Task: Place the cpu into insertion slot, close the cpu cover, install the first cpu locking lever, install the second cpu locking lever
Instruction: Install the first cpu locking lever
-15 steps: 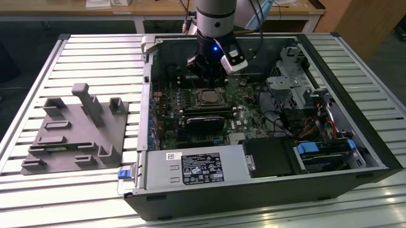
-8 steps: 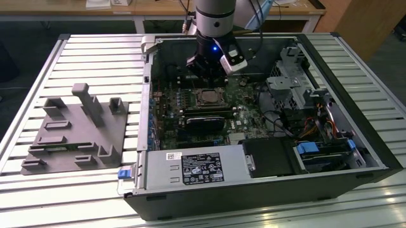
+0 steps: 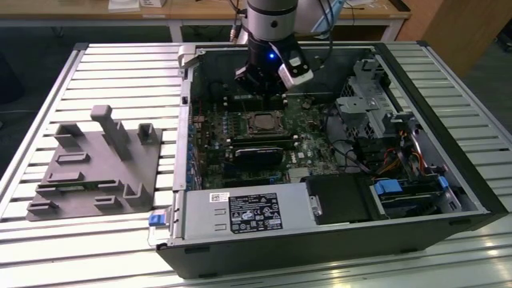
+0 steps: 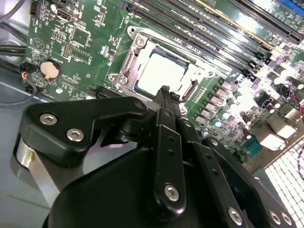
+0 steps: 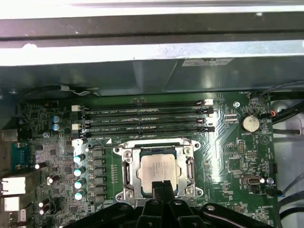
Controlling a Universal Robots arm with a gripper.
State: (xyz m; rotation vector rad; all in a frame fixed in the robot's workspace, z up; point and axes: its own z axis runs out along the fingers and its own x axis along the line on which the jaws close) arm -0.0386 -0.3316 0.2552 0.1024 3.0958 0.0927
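I have the gripper [image 4: 164, 92] low inside the open computer case [image 3: 320, 255], which lies on the slatted table [image 3: 120, 72]. In both wrist views its black fingers [image 5: 159, 187] look pressed together with nothing pinched between them. Their tips hang a few centimetres above the insertion slot [image 5: 156, 142], not touching the metal.

The cpu [image 5: 158, 169] sits flat in that slot, its pale face up. The cpu cover [image 5: 188, 167] lies down around it, framing the chip through its open centre. I cannot make out how the locking levers stand.

On the green circuit board [image 5: 228, 156], four long memory slots [image 5: 142, 114] run just beside the socket on its far side. A row of capacitors [image 5: 79, 171] stands along one flank. A coin battery [image 5: 249, 123] sits well apart on the other.

In the exterior view a long black card [image 3: 260, 150] lies close to the socket on the side facing the power-supply box [image 3: 240, 213]. The drive cage [image 3: 364, 108] and a bundle of cables [image 3: 392, 159] crowd the exterior view's right. A grey fixture [image 3: 88, 174] rests on the table outside the case, at that view's left.

From the second wrist view, the gripper's own body hides the near part of the board
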